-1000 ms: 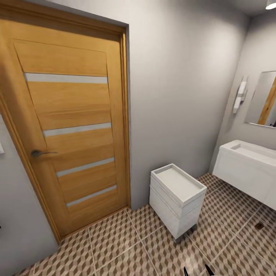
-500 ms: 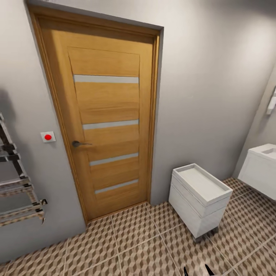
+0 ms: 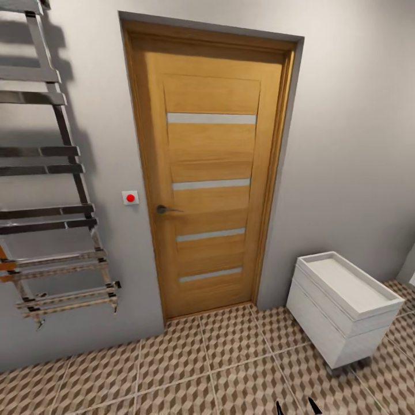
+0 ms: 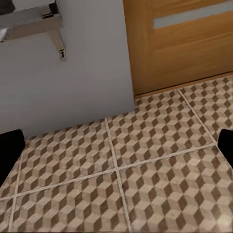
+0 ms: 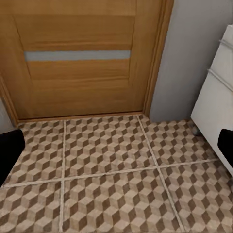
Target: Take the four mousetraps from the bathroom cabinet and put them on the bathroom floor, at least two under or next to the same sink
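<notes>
The room is evenly and softly lit, with no visible lamp and no glare. In the head view the towel rack [image 3: 52, 173] throws soft grey shadows onto the wall [image 3: 346, 144] behind its bars, and a dark patch lies on the floor [image 3: 230, 369] under the white drawer unit [image 3: 340, 305]. The door [image 3: 210, 173] leans and its frame bows toward the edges, a wide-angle stretch. All renders look slightly soft, with smeared tile detail. In both wrist views the black fingers [image 4: 9, 145] [image 5: 9, 150] at the borders are blurred, featureless shapes.
</notes>
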Available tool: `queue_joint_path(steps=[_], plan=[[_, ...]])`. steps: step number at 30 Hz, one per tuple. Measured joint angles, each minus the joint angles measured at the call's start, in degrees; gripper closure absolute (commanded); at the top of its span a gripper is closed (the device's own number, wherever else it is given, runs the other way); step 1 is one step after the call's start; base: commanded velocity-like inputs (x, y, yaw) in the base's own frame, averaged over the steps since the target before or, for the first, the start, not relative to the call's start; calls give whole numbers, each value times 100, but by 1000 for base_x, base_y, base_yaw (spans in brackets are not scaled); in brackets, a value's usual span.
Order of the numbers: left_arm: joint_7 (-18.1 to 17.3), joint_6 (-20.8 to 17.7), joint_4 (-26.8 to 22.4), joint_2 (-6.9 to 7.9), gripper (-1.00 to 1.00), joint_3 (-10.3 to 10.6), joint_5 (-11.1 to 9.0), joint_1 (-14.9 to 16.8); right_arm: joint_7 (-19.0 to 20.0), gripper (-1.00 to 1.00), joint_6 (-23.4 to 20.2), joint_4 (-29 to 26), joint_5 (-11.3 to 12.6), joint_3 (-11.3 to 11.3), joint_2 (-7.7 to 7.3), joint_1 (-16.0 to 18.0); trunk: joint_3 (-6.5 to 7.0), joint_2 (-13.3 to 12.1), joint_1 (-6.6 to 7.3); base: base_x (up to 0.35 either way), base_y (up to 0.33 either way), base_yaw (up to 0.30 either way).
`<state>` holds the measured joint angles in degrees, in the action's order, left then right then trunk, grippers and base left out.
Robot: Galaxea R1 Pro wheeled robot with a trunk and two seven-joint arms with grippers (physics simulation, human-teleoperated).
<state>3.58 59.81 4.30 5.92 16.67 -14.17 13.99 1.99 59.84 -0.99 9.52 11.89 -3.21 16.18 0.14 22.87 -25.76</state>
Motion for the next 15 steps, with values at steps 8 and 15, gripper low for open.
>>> queue_joint_path(steps=[8, 15], plan=[[0, -3, -2, 0, -100, 2, 3, -1, 0, -100, 2, 1, 1, -2, 1, -1, -17, 0, 0, -4, 165, 286], [0, -3, -1, 0, -100, 1, 2, 0, 0, -100, 3, 1, -1, -1, 2, -1, -32, 1, 0, 0, 16, 286]])
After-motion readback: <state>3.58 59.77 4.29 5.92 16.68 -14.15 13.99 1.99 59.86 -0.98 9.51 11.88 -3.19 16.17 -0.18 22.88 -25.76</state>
